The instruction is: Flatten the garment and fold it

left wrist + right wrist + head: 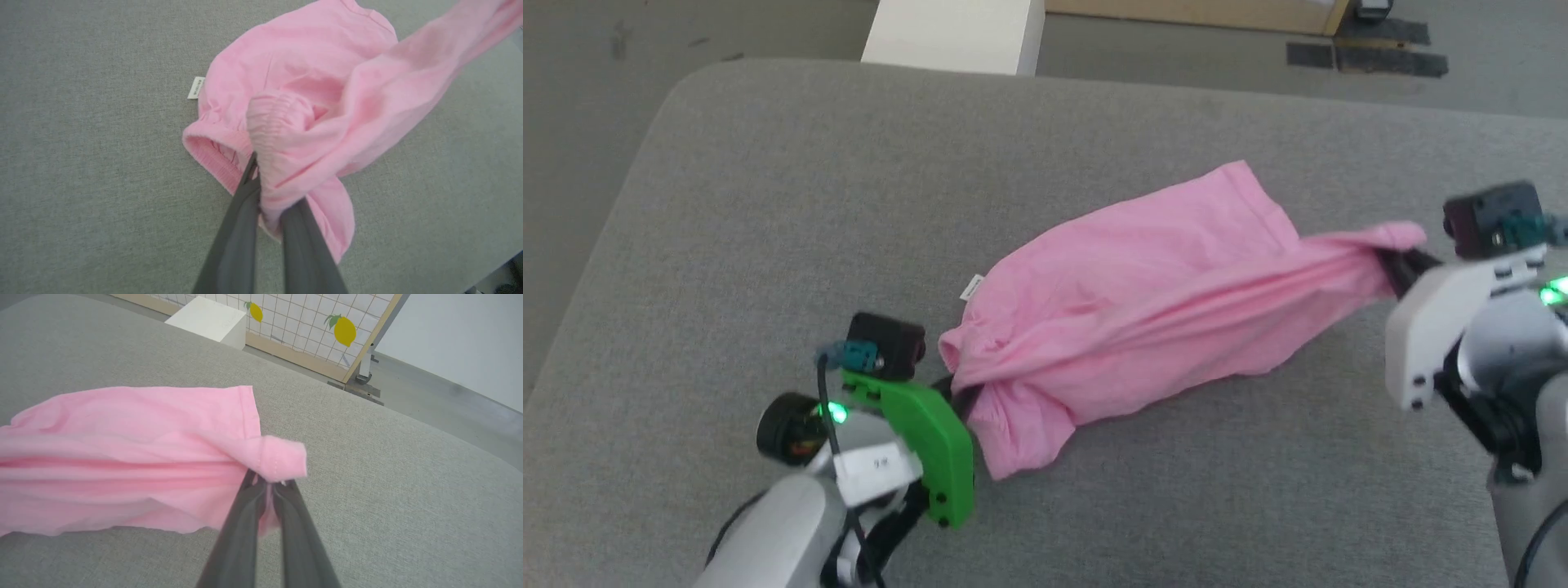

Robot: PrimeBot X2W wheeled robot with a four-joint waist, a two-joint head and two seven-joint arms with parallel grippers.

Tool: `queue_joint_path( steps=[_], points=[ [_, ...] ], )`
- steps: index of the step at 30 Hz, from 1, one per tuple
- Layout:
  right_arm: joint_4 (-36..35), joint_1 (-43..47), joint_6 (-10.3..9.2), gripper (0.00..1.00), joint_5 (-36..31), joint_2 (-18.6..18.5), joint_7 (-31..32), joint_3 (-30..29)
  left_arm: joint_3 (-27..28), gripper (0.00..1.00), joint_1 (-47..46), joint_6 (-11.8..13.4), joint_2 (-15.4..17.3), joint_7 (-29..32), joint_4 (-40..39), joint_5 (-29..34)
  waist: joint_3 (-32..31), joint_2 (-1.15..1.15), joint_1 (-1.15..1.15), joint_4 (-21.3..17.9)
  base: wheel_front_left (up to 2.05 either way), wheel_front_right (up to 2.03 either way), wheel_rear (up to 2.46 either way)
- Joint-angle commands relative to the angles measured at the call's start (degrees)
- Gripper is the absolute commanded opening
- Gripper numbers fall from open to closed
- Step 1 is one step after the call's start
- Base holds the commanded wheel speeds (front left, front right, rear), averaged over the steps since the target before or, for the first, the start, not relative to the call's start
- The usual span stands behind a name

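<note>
Pink garment (1143, 302): thin cloth, drawn into a long bundle across the grey padded surface (768, 204), running from near-left to right.
- Left end: gathered elastic edge, bunched; clamped between the two dark fingers of the left gripper (960, 400), which are closed on it. A loose fold hangs below the grip, and the bulk beside it rests on the surface.
- Right end: stitched hem corner rolled over and pinched by the right gripper (1392, 269), fingers together on the cloth.
- Far edge: one straight hemmed flap points away, lying flat.
- Near edge: wavy, shadow beneath; contact with the surface cannot be told.
- White label (971, 287): sticks out on the far-left side.
- Open room: bare surface far, left and near of the bundle. Rounded corner at far left.
- Beyond the far edge: white box (956, 33) on the floor, lattice panel (310, 322) with lemon pictures.
</note>
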Motion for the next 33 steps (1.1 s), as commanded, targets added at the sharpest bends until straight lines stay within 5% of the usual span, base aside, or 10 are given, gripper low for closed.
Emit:
queue_joint_path(
  steps=[1,18,30,31,32,33],
  points=[
    [2.2,-2.93,-0.1,0.0,0.11,-0.6,-0.52,0.7,0.39,0.0,-2.46,-0.39,-0.66,-0.01,1.25,-0.32,2.92,0.0,0.0,2.13,0.0,0.0,0.0],
    [29.35,-28.79,-0.1,0.0,1.52,-2.01,-3.74,11.04,1.3,0.0,-17.32,-1.03,-5.87,2.52,15.89,-2.47,14.19,0.0,0.0,6.18,0.0,0.0,0.0],
    [42.21,-36.65,-0.1,0.0,4.43,-3.9,4.29,16.0,-0.29,0.0,-18.3,-1.72,-7.8,4.77,19.36,-4.38,16.38,0.0,0.0,7.67,0.0,0.0,0.0],
    [42.55,-36.86,-0.1,0.0,4.85,-4.1,4.91,16.35,-0.2,0.04,-18.28,-1.51,-7.86,4.57,19.38,-4.34,16.33,0.0,0.0,7.69,0.0,0.0,0.0],
    [42.85,-37.06,-0.1,0.0,5.49,-4.26,5.39,16.5,-0.18,0.71,-18.29,-1.25,-7.87,4.24,19.41,-4.11,16.26,0.0,0.0,7.71,0.0,0.0,0.0],
    [43.03,-37.19,-0.1,0.0,6.16,-4.34,5.37,16.36,-0.26,1.0,-18.3,-1.21,-7.84,3.68,19.35,-3.76,16.13,0.0,0.0,7.71,0.0,0.0,0.0]
  ],
)
